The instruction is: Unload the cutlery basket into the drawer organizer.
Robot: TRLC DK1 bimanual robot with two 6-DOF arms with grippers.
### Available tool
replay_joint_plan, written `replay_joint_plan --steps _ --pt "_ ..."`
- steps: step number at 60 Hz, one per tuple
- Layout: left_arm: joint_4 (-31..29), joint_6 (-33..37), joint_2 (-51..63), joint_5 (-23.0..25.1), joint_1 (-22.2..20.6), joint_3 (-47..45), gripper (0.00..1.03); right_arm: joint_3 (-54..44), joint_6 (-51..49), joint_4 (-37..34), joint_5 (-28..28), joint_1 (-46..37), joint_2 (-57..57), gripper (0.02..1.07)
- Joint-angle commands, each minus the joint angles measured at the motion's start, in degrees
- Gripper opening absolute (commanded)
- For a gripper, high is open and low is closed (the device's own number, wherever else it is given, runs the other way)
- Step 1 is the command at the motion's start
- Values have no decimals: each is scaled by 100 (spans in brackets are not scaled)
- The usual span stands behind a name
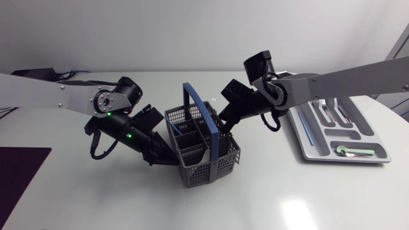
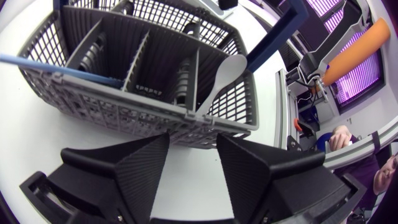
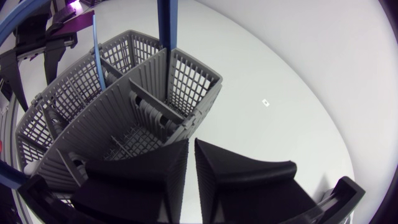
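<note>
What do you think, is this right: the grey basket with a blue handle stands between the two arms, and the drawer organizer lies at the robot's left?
No. The head view shows the drawer organizer at the robot's right, beyond the right arm. The rest holds: the grey basket with a blue handle stands between the two arms.

jaws nearly touching beside the grey basket (image 3: 124, 106) with blue handle (image 3: 166, 25).

The basket (image 1: 208, 169) stands mid-table between the left gripper (image 2: 193, 163) and right gripper (image 3: 191, 152) (spoon (image 2: 227, 71) inside); the organizer (image 1: 313, 145) lies well right.
</note>
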Motion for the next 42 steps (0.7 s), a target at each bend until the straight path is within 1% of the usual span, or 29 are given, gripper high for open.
replay_joint_plan --steps 1,8,13,15,19,24,35,38,42 --pt "-65 28 -418 -16 247 -129 55 -170 136 -60 -51 -72 -377 17" --pt "-56 72 -690 -16 774 -111 55 -662 56 -60 -69 -318 -1053 27" --pt "-12 81 -743 -25 1046 -59 55 -1075 -23 -157 -148 -433 -1598 27" --pt "93 64 -743 -16 1178 -41 55 -1233 -49 -245 -253 -477 -1818 27" --pt "427 -139 -672 -16 1354 20 55 -1462 -137 -473 -403 -538 -2187 27" --pt "919 -578 -382 -16 1512 205 55 -1725 -216 -798 -543 -556 -2600 27" --pt "2247 -1668 409 -69 1591 644 55 -2147 -524 -1625 -754 -433 -3233 27" --pt "2528 -1888 664 -218 1583 847 55 -2279 -559 -1756 -763 -310 -3374 27" --pt "2695 -2107 1024 -245 1591 1145 55 -2420 -568 -1897 -763 -90 -3514 27"
